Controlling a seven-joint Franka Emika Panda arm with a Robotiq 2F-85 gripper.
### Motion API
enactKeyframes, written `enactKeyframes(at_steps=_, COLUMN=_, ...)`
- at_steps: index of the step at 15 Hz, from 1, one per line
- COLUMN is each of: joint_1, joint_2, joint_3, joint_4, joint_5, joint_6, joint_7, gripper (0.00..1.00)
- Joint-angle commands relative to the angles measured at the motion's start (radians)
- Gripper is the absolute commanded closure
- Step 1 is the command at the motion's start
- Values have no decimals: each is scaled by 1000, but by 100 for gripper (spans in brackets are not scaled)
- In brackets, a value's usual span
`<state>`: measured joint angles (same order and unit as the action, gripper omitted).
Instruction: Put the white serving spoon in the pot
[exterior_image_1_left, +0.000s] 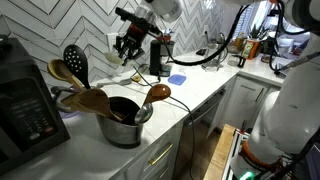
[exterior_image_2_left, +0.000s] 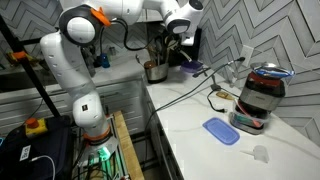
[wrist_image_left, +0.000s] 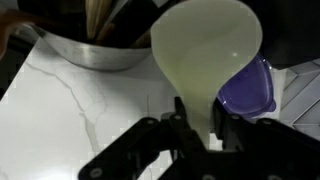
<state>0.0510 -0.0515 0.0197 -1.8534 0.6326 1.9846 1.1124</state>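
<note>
White serving spoon (wrist_image_left: 206, 50): seen in the wrist view at upper centre, cream bowl facing the camera, slim handle running down into the gripper.
Gripper (wrist_image_left: 198, 128): fingers are closed narrowly on the spoon handle; in an exterior view it (exterior_image_1_left: 128, 45) is held in the air at upper centre.
Pot (wrist_image_left: 85, 48): upper left of the wrist view, beside the spoon bowl; in an exterior view (exterior_image_1_left: 125, 128) it sits lower centre, below the gripper and apart from it.
Pot contents: wooden spoons (exterior_image_1_left: 90, 100) and a black slotted spoon (exterior_image_1_left: 75, 62) are leaned inside.
Blue lid (wrist_image_left: 252, 92): partly hidden behind the spoon bowl, lying on the white counter (wrist_image_left: 70, 115).
</note>
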Motion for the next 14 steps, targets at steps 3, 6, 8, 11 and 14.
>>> enactKeyframes(at_steps=3, joint_1=-64, joint_2=-151, joint_3=-78, joint_4=-136, joint_5=314, joint_6=-182, joint_7=-137, gripper=93)
enactKeyframes(at_steps=6, joint_1=-75, joint_2=-169, joint_3=-94, joint_4=-220, joint_5=467, joint_6=-245, joint_7=-218, gripper=93)
enactKeyframes(at_steps=8, joint_1=-72, joint_2=-168, joint_3=-84, joint_4=-261, joint_5=584, joint_6=-258, joint_7=-264, gripper=93)
enactKeyframes(at_steps=11, joint_1=-58, joint_2=-147, joint_3=-62, joint_4=-285, joint_5=771, joint_6=-265, joint_7=-322, gripper=93)
enactKeyframes(at_steps=14, joint_1=-69, joint_2=-132, joint_3=-44, joint_4=-266, joint_5=800, joint_6=-256, joint_7=-316, gripper=93)
